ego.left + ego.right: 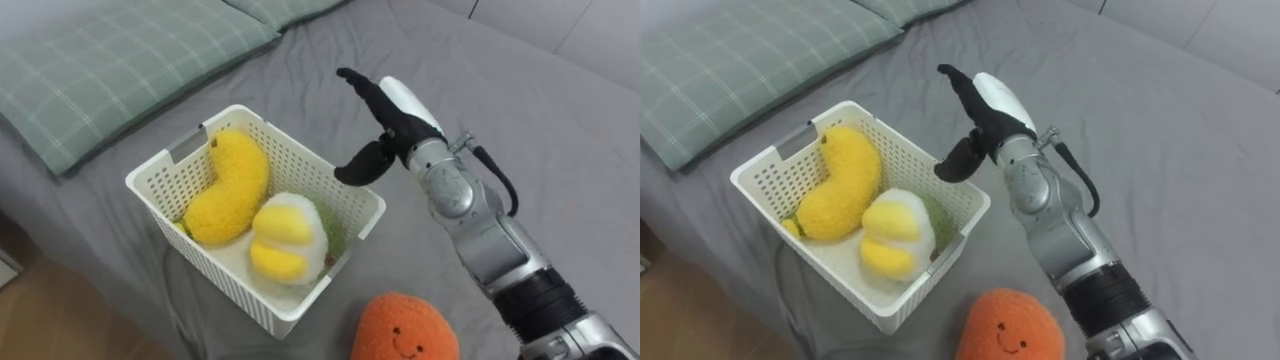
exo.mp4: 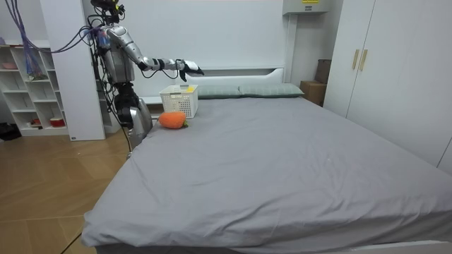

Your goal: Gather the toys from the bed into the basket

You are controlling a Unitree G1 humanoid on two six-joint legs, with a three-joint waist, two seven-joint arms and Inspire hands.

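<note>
A white slatted basket (image 1: 160, 182) (image 1: 760, 165) stands on the grey bed near its corner. In it lie a yellow banana plush (image 1: 230, 185) (image 1: 837, 181) and a white-and-yellow plush (image 1: 285, 238) (image 1: 894, 231), with a bit of green beneath them. An orange round plush with a smiling face (image 1: 405, 328) (image 1: 1011, 326) lies on the sheet just outside the basket, on the side nearest me. My right hand (image 1: 385, 125) (image 1: 980, 120) hovers over the basket's far right rim, open, fingers spread, holding nothing. In the room view the basket (image 2: 179, 100), the orange plush (image 2: 171, 119) and the outstretched right hand (image 2: 188, 68) appear at the bed's corner.
Two green checked pillows (image 1: 110, 60) (image 1: 740, 45) lie at the head of the bed behind the basket. Wooden floor (image 1: 40, 320) shows at the bed's edge to my left. White shelves (image 2: 32, 85) and wardrobes (image 2: 395, 63) line the room; I stand at the bed's corner.
</note>
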